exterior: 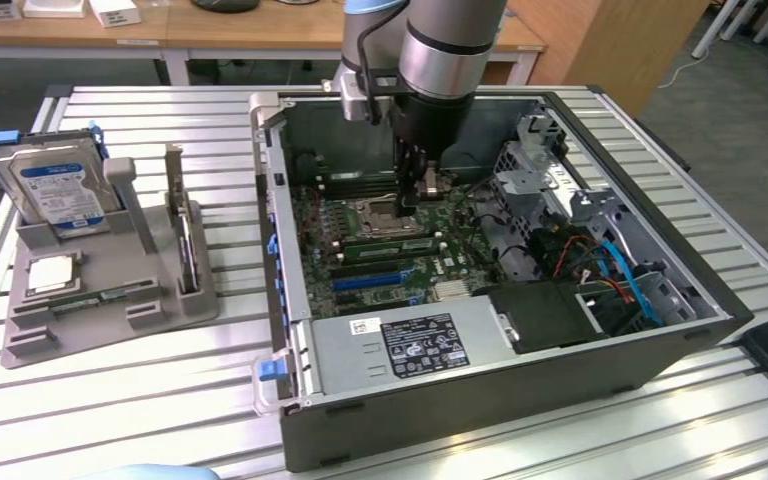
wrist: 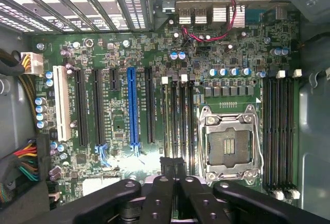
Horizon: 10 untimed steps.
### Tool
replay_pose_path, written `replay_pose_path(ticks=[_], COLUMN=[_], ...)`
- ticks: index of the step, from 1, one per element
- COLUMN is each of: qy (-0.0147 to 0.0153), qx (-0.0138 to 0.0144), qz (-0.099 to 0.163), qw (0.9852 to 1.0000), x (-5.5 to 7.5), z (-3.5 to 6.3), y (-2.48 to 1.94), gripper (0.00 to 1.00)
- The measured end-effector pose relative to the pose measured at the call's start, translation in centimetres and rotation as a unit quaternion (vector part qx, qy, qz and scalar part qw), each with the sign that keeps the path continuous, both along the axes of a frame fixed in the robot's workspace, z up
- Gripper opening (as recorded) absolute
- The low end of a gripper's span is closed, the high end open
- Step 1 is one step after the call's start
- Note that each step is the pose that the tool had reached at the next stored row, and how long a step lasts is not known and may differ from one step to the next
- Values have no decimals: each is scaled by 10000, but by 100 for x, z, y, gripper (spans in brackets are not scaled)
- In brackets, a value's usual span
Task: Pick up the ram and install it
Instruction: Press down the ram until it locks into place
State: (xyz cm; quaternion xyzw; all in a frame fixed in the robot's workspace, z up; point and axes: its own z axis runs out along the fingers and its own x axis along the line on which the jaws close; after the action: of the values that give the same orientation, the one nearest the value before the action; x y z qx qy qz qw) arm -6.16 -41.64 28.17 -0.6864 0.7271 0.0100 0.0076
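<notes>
Gripper (exterior: 427,197) (wrist: 172,165) low inside open PC case (exterior: 491,400), fingers pressed together, nothing visibly pinched between them. Tips sit over memory slots just beside CPU socket (exterior: 373,212) (wrist: 230,144). Ram (exterior: 384,238) (wrist: 177,123) appears seated edge-up in slot at 6 o'clock of socket in exterior view, running under fingertips; contact unclear. Grey tray (exterior: 157,310) with hard drive (exterior: 57,190) stands at 9 o'clock of case.
</notes>
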Motion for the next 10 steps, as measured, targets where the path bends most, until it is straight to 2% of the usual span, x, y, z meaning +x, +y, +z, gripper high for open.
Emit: replay_pose_path(ticks=[2, 10], qy=[3, 13], qx=[-1, -1], qz=[1, 18], qw=[10000, 10000], x=[53, 412], z=[0, 0], y=[0, 0], gripper=[10, 10])
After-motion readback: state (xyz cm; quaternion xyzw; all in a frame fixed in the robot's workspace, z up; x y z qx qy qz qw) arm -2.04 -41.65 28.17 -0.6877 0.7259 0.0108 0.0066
